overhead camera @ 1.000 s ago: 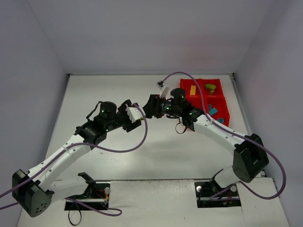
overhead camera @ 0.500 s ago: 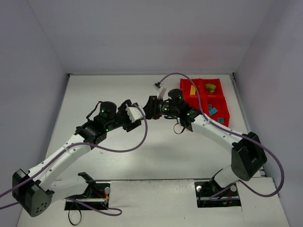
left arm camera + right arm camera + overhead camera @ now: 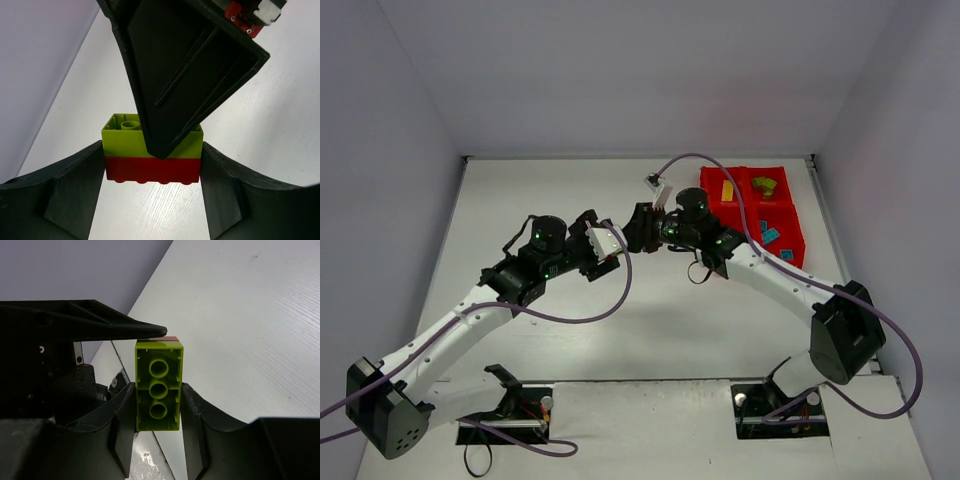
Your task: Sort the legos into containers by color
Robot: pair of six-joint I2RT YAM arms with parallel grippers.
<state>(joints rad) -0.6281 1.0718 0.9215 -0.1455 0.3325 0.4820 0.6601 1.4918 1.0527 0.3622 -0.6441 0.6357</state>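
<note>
Left gripper (image 3: 153, 172) is clamped on the red brick (image 3: 150, 170), one finger on each end, apparently held above the table (image 3: 280, 125). Green brick (image 3: 122, 140) is stacked on it and joined, so the pair can't be binned as one. Right gripper (image 3: 158, 407) is clamped on the green brick, facing the left one. Likely a pull-apart, each arm anchoring one colour. Tray (image 3: 790, 210) sits far right, with a yellow brick (image 3: 727, 190), green piece (image 3: 763, 185) and teal bricks (image 3: 771, 236) in separate bins.

A finger (image 3: 185, 75) of the right gripper (image 3: 158, 395) covers the middle of the green brick (image 3: 120, 142). From the right wrist, the red brick (image 3: 167, 338) is a mere sliver. From above, both bricks are barely discernible.
</note>
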